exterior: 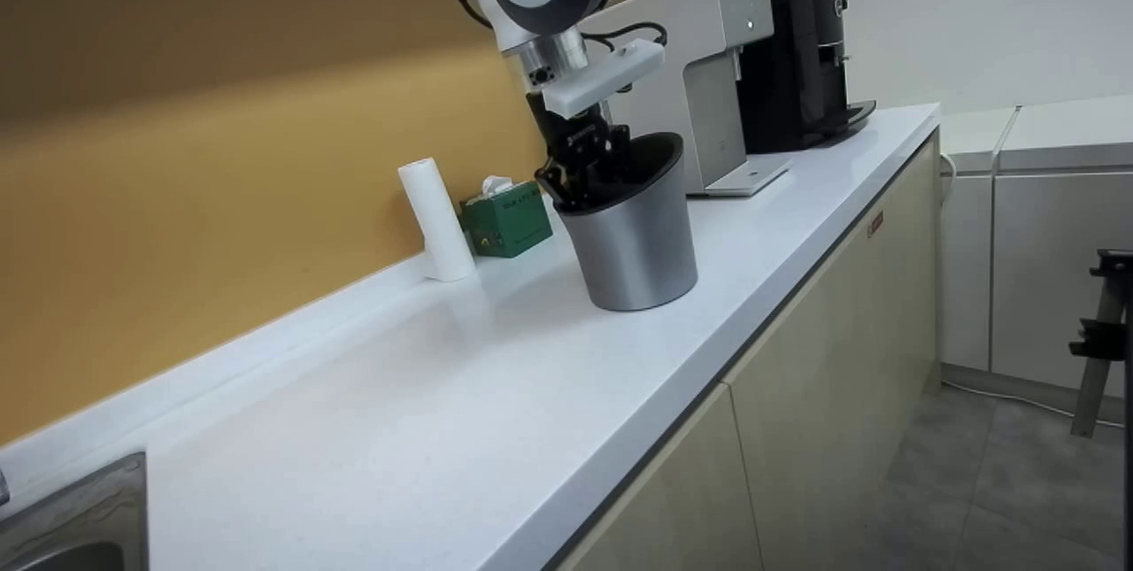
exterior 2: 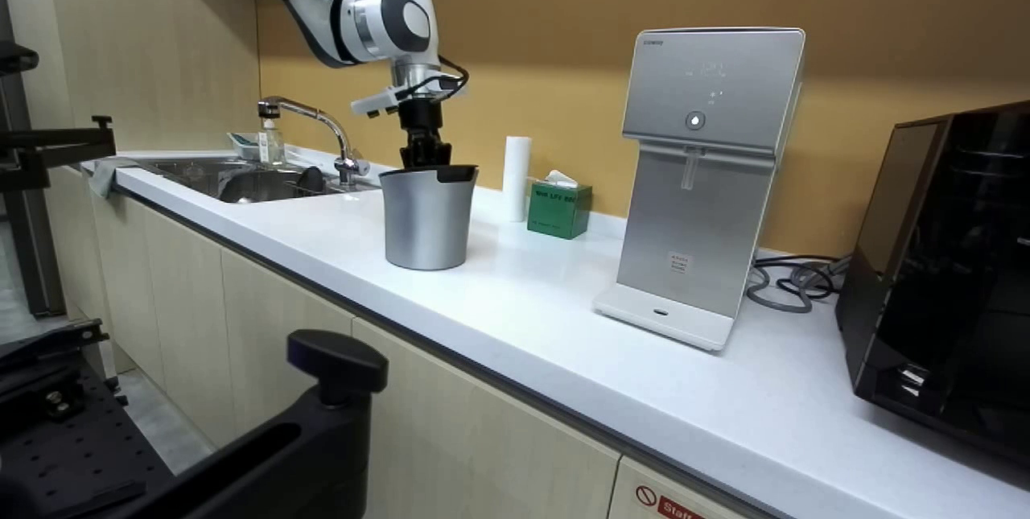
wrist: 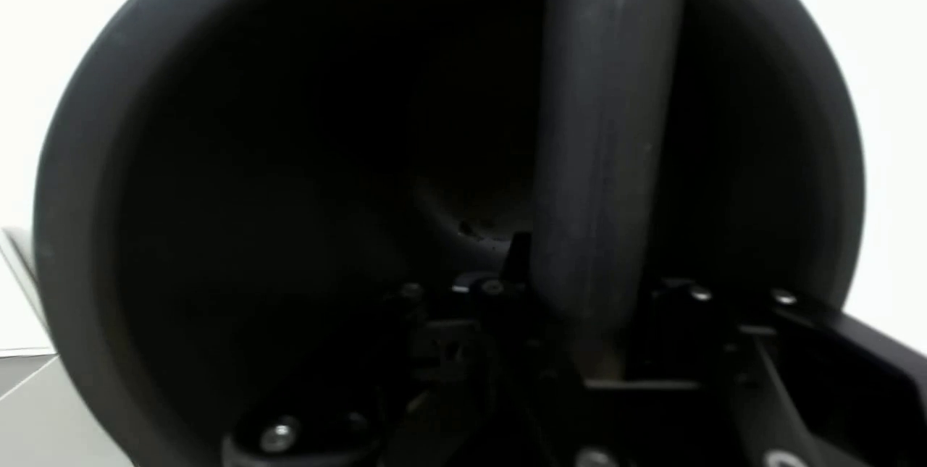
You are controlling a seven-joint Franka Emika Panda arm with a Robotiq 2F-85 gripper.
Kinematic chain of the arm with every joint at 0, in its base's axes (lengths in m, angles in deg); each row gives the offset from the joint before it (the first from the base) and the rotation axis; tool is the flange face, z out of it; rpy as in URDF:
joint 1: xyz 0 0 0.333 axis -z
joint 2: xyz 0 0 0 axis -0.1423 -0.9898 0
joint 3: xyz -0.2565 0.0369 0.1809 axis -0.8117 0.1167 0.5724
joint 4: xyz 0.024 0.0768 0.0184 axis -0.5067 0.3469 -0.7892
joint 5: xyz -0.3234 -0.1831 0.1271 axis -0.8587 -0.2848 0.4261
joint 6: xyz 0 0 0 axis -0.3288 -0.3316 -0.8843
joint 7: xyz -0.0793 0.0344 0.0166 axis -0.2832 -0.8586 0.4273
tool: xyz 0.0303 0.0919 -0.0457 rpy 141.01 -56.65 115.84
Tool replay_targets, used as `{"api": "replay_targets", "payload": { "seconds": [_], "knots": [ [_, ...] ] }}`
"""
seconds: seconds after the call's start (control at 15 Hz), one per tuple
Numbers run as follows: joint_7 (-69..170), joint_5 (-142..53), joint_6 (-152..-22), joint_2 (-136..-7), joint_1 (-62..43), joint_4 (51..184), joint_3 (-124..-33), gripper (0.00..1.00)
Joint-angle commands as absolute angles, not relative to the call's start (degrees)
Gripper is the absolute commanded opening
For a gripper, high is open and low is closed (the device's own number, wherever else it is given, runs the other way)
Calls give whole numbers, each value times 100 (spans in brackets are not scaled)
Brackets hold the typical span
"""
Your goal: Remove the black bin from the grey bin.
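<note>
The grey bin (exterior: 633, 248) stands upright on the white counter, and it shows in both exterior views (exterior 2: 428, 221). The black bin (exterior: 662, 150) sits inside it; only its dark inside and rim show, with a black rim part (exterior 2: 456, 174) at one side. My gripper (exterior: 591, 177) points down into the opening; its fingertips are hidden there in both exterior views (exterior 2: 426, 155). In the wrist view the black bin's rim (wrist: 80, 184) surrounds my gripper (wrist: 590, 286). A dark grey bar-like part (wrist: 605, 127) runs between the fingers; whether they press on it is too dark to tell.
A white paper roll (exterior: 438, 221) and a green tissue box (exterior: 507, 221) stand by the wall. A water dispenser (exterior 2: 704, 181) and a black coffee machine (exterior 2: 957, 278) stand farther along. A sink (exterior 2: 241, 181) with a faucet (exterior 2: 322, 121) is at the opposite end.
</note>
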State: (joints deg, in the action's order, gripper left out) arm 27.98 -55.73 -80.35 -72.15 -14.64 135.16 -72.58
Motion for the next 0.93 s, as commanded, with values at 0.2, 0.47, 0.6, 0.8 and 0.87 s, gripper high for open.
{"api": "replay_targets", "payload": {
  "seconds": [0.2,0.47,0.6,0.8,0.87],
  "knots": [
    [2803,-5651,-8084,-7034,-1647,13516,-7359,2],
    [2777,-5718,-8084,-6893,-1737,13501,-7354,1],
    [2767,-5702,-8073,-6785,-1721,13500,-7352,1],
    [2726,-5740,-8047,-6604,-1700,13486,-7376,1],
    [2718,-5754,-8045,-6533,-1699,13475,-7368,1]
  ]
}}
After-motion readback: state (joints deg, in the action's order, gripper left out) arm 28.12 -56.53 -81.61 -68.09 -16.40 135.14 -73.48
